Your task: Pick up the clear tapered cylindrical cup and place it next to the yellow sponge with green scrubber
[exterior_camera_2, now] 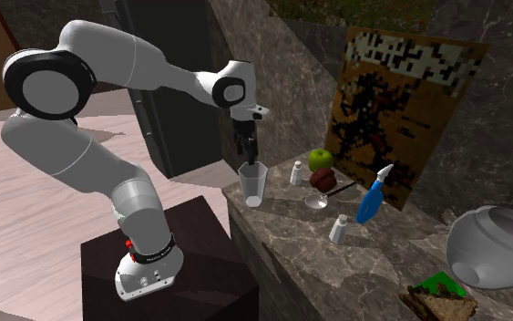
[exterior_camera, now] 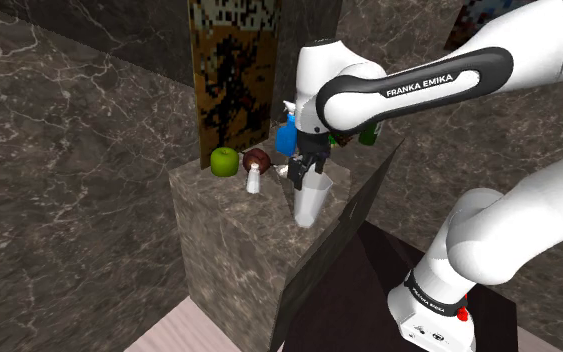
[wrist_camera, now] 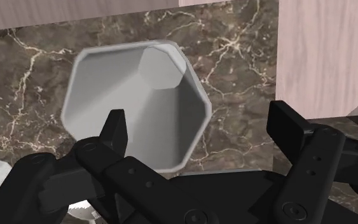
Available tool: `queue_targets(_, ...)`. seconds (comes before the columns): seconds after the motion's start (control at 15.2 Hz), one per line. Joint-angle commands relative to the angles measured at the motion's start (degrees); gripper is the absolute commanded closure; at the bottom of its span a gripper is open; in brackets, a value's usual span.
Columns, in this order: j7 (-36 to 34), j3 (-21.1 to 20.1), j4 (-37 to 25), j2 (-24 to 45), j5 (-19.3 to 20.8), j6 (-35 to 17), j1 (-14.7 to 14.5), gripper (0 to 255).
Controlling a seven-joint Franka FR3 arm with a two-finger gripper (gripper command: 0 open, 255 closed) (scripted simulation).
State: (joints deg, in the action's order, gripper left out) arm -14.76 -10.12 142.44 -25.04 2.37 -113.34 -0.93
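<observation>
The pale, see-through tapered cup (exterior_camera_2: pixel 252 183) stands upright at the corner of the dark marble tabletop (exterior_camera_2: pixel 377 253) nearest the robot's stand, mouth up. The black jaws hang just above its rim, spread wide and gripping nothing; in the wrist view one finger (wrist_camera: pixel 115 127) sits over the cup's opening and the other (wrist_camera: pixel 287 124) well outside its wall. Further along the tabletop are a white shaker (exterior_camera_2: pixel 296 173), a green apple (exterior_camera_2: pixel 320 160), a blue spray bottle (exterior_camera_2: pixel 370 197) and a grey pot (exterior_camera_2: pixel 493 246).
</observation>
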Motion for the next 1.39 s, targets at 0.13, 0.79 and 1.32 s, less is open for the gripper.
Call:
queue_targets(0.13, -1.0, -0.5, 1.4, 2.5, 0.1, -3.9, 0.1, 0)
queue_targets(0.79, -1.4, -0.6, 4.4, 4.2, 0.6, -8.7, 0.4, 0)
queue_targets(1.32, -1.4, -0.6, 4.4, 4.2, 0.6, -8.7, 0.4, 255)
